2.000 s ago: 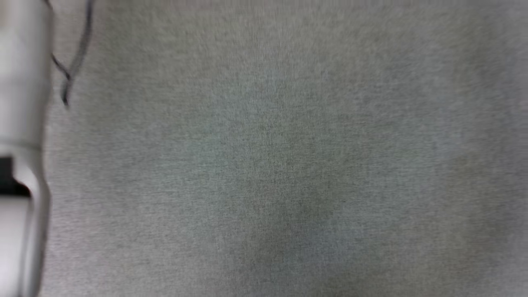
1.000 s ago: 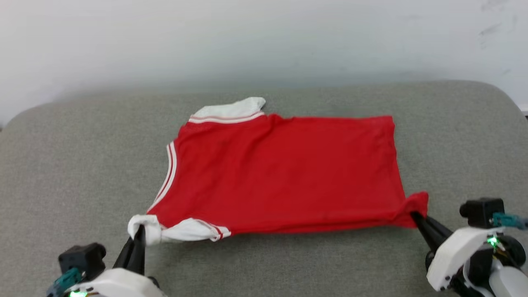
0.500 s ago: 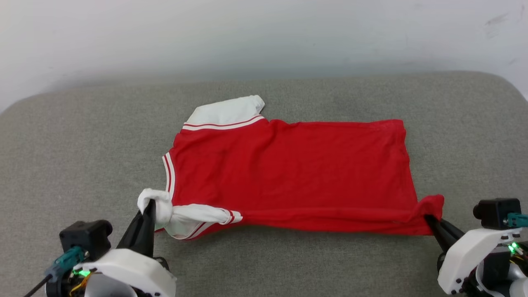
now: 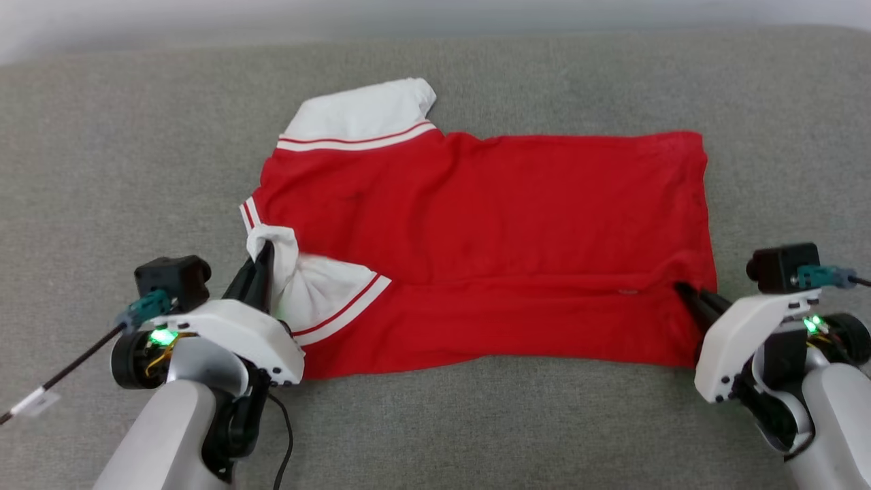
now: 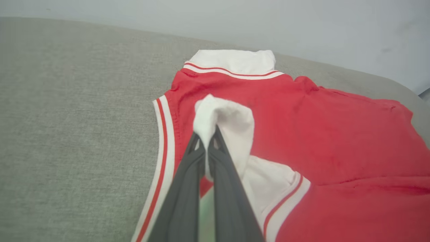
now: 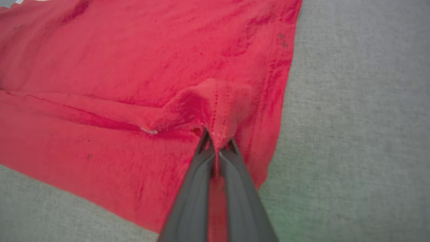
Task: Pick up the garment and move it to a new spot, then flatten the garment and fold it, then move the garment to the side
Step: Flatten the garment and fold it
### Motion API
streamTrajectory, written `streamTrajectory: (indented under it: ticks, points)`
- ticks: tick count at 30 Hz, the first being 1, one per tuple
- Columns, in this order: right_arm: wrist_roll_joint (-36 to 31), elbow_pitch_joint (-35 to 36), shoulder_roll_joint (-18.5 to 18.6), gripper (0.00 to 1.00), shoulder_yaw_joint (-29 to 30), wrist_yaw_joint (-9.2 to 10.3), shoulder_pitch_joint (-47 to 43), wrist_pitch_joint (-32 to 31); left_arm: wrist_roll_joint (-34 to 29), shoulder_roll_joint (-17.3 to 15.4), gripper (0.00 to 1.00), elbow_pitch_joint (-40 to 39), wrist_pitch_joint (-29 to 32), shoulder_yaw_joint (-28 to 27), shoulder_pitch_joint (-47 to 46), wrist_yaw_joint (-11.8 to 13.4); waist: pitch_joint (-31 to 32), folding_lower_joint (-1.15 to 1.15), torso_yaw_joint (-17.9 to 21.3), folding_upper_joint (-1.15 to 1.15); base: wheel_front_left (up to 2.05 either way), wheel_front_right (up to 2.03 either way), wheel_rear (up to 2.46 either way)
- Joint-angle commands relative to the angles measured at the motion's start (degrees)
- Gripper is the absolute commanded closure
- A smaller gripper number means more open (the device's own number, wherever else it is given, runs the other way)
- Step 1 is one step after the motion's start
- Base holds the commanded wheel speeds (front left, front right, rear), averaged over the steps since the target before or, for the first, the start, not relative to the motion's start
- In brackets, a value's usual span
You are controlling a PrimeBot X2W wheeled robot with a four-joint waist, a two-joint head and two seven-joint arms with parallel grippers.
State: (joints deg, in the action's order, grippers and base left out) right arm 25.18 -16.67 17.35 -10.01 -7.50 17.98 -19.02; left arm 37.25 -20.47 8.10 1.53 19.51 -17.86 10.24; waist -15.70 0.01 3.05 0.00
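The garment (image 4: 476,224), a red shirt with white sleeves and red-white striped trim, lies spread on a grey cushioned surface (image 4: 102,170) with its neck to the left. Its near long edge is lifted and carried over the body, making a fold. My left gripper (image 4: 262,253) is shut on the bunched white near sleeve (image 5: 221,117). My right gripper (image 4: 682,289) is shut on the near hem corner (image 6: 218,104), red cloth pinched between its dark fingers (image 6: 201,174). The far sleeve (image 4: 360,112) lies flat at the top.
A pale wall (image 5: 302,23) rises behind the grey surface's far edge. Bare grey cloth surrounds the garment, widest at the left (image 4: 81,136). A thin black cable with a white tag (image 4: 41,395) trails from my left wrist.
Both grippers have carried the garment's near edge away from me and over its body, so a fold has formed. The head camera has tilted down, showing less wall.
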Motion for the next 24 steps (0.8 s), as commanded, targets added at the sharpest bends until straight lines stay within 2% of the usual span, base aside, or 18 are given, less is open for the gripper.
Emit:
streamTrajectory:
  ticks: [1,2,3,5,6,7,8,10,16,24]
  points:
    - [0.12,-1.44,0.33,0.94,-0.78,0.02,1.53,0.69,0.27,0.54,1.0,1.89,-0.17,0.19,-1.31,-0.66,-2.04,-0.01,0.26,0.0,0.0,0.0,0.0]
    - [0.11,-2.48,0.61,0.89,-1.21,0.03,2.4,1.28,0.45,0.96,1.0,3.14,-0.41,0.41,-2.18,-1.07,-2.56,-0.01,0.23,0.0,0.0,0.0,0.0]
    - [0.33,-3.48,0.65,0.77,-1.63,0.03,3.28,1.96,0.61,1.27,1.0,4.66,-0.47,0.66,-2.97,-1.46,-2.95,-0.01,0.16,0.0,0.0,0.0,0.0]
    - [0.48,-5.92,0.83,0.23,-2.54,0.03,4.23,2.54,1.0,2.08,1.0,7.31,-0.75,1.14,-4.07,-2.34,-3.34,-0.01,0.02,0.0,0.0,0.0,0.0]
    - [0.81,-6.98,0.8,0.0,-2.99,0.05,4.36,2.98,1.23,2.44,1.0,8.64,-0.79,1.28,-4.47,-2.85,-3.41,-0.01,-0.07,0.0,0.0,0.0,0.0]
    - [0.99,-7.99,0.88,0.0,-3.34,0.05,4.43,3.5,1.45,2.71,0.72,10.06,-0.66,1.42,-4.77,-3.2,-3.39,-0.01,-0.14,0.0,0.0,0.0,0.0]
    - [1.06,-8.94,1.01,0.0,-3.69,0.06,4.33,3.96,1.57,2.85,0.56,11.21,-0.64,1.56,-5.01,-3.51,-3.22,-0.01,-0.18,0.0,0.0,0.0,0.0]
    - [1.55,-10.03,1.18,0.0,-4.38,0.06,4.09,5.35,1.7,3.42,0.0,13.15,-1.52,1.47,-5.52,-3.7,-2.6,-0.01,-0.14,0.0,0.0,0.0,0.0]
    - [1.97,-7.25,1.35,0.0,-5.71,0.03,2.97,14.88,2.82,2.59,0.0,16.02,-3.55,0.05,-3.39,-3.93,1.68,-0.01,0.88,0.0,0.0,0.0,0.0]
    - [-0.99,-1.66,1.23,0.0,-3.79,0.03,0.28,22.4,3.39,-1.61,0.0,11.53,-0.02,-0.91,-0.08,-2.66,6.38,-0.01,2.29,0.0,0.0,0.0,0.0]
